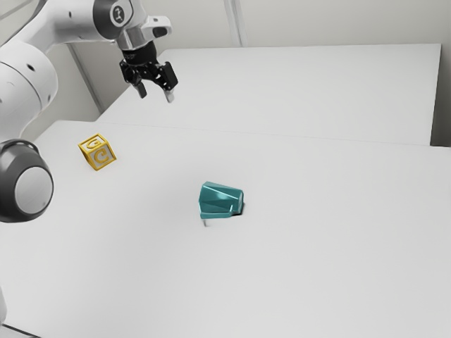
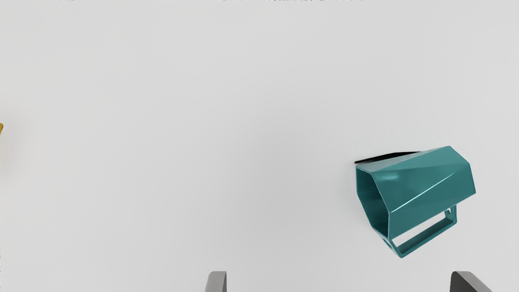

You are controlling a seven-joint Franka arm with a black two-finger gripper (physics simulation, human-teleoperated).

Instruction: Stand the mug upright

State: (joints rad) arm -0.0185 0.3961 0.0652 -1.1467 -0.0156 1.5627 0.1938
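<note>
High above the table, toward the exterior view's upper left, my gripper (image 1: 156,96) hangs with nothing held. A teal faceted mug (image 1: 220,201) lies on its side on the table, lower and farther to the exterior view's right than the hand. In the wrist view the gripper (image 2: 338,282) is open, its two fingertips wide apart. The mug (image 2: 425,182) shows there with its dark mouth facing sideways and its long handle along one side, apart from both fingers.
A yellow-edged letter block (image 1: 97,152) stands on the white table (image 1: 317,267) at the exterior view's left. Behind rises a large white surface (image 1: 303,91).
</note>
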